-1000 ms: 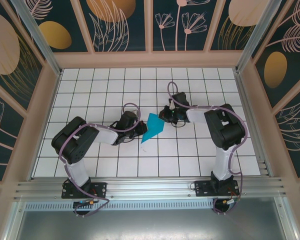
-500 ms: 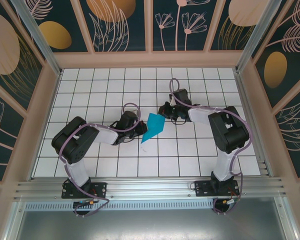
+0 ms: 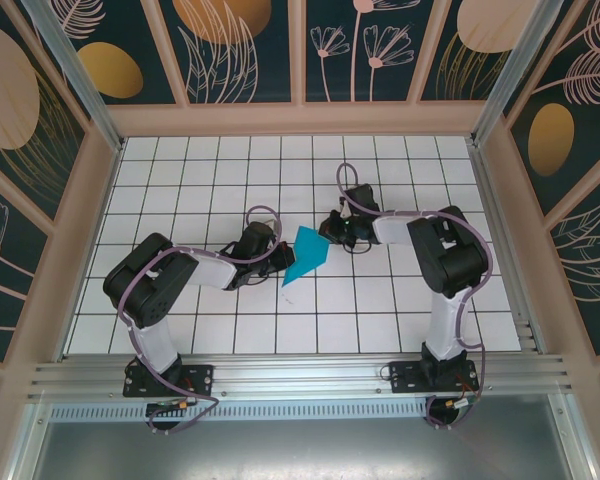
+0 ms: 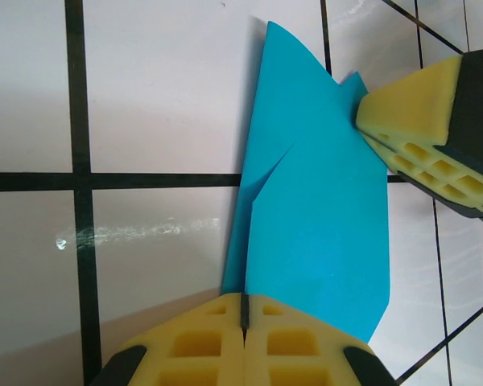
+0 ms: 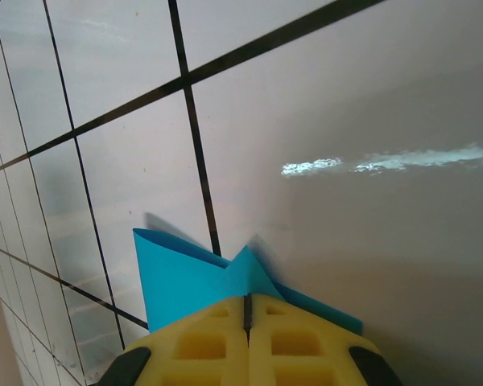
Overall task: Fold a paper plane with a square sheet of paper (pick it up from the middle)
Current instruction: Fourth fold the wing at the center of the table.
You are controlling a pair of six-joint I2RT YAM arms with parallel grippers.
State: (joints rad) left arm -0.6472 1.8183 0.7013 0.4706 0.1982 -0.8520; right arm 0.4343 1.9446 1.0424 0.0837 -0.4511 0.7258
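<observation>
Your left fingers (image 4: 195, 346) and right fingers (image 5: 294, 342) are both pinched shut on opposite ends of the partly folded cyan-blue sheet of paper (image 4: 322, 233), midway between the left and right edges of the white tiled worktop (image 3: 180, 160).

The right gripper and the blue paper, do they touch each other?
Touching. In the right wrist view the shut jaws of the right gripper pinch the edge of the paper.
</observation>
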